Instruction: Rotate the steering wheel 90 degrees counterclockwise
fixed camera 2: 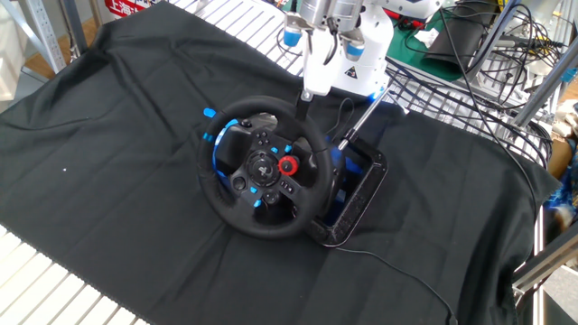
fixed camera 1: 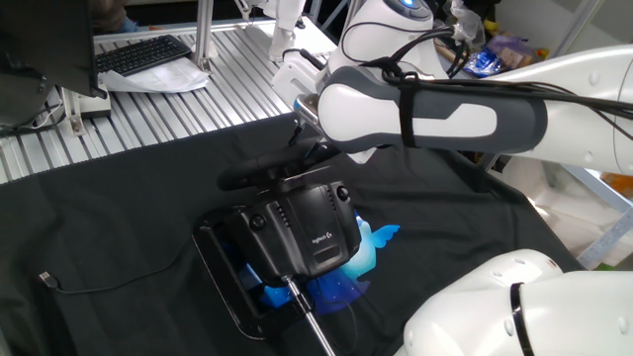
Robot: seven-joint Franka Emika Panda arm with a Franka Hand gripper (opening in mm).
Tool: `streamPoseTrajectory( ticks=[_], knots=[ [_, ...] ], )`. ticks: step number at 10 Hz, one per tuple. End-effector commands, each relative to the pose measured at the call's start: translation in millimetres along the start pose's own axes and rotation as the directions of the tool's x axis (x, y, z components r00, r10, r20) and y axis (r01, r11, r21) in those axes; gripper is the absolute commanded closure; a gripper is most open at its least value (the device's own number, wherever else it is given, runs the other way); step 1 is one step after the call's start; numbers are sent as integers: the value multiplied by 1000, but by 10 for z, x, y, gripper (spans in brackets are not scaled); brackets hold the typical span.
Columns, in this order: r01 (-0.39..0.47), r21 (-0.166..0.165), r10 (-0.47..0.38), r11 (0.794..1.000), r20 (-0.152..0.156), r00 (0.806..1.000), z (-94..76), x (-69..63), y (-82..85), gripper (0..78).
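Observation:
The steering wheel (fixed camera 2: 223, 194) faces up and toward the camera in the other fixed view, its black rim carrying a small blue band (fixed camera 2: 209, 114) at the upper left and a red button (fixed camera 2: 288, 165) on the hub. In one fixed view the steering wheel (fixed camera 1: 259, 170) is a thin dark bar behind the boxy housing (fixed camera 1: 307, 232). My gripper (fixed camera 2: 304, 99) comes down onto the rim's upper right, its black fingers (fixed camera 2: 312, 77) close together and shut on the rim. The fingertips show beside the white arm (fixed camera 1: 425, 114) in one fixed view.
A flat black frame (fixed camera 2: 357, 194) lies right of the wheel, with a thin metal rod (fixed camera 2: 363, 117) leaning over it. Black cloth (fixed camera 2: 108, 135) covers the table. A keyboard (fixed camera 1: 143, 54) sits on the slatted top behind, and a cable (fixed camera 1: 109, 282) trails left.

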State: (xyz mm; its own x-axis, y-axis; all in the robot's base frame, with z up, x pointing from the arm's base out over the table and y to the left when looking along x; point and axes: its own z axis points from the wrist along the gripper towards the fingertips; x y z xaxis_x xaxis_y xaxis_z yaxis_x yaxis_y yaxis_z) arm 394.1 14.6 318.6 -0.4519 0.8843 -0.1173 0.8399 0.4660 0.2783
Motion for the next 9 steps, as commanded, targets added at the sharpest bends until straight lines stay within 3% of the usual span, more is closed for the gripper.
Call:
streamPoseTrajectory(
  ticks=[1,5,9],
  knots=[
    [13,6,-13,1000,-3,1000,44,-46,-36,764],
    [16,-2,-16,1000,-17,1000,30,-75,-46,764],
    [16,-15,-17,1000,-68,998,9,-87,-53,764]
  ],
)
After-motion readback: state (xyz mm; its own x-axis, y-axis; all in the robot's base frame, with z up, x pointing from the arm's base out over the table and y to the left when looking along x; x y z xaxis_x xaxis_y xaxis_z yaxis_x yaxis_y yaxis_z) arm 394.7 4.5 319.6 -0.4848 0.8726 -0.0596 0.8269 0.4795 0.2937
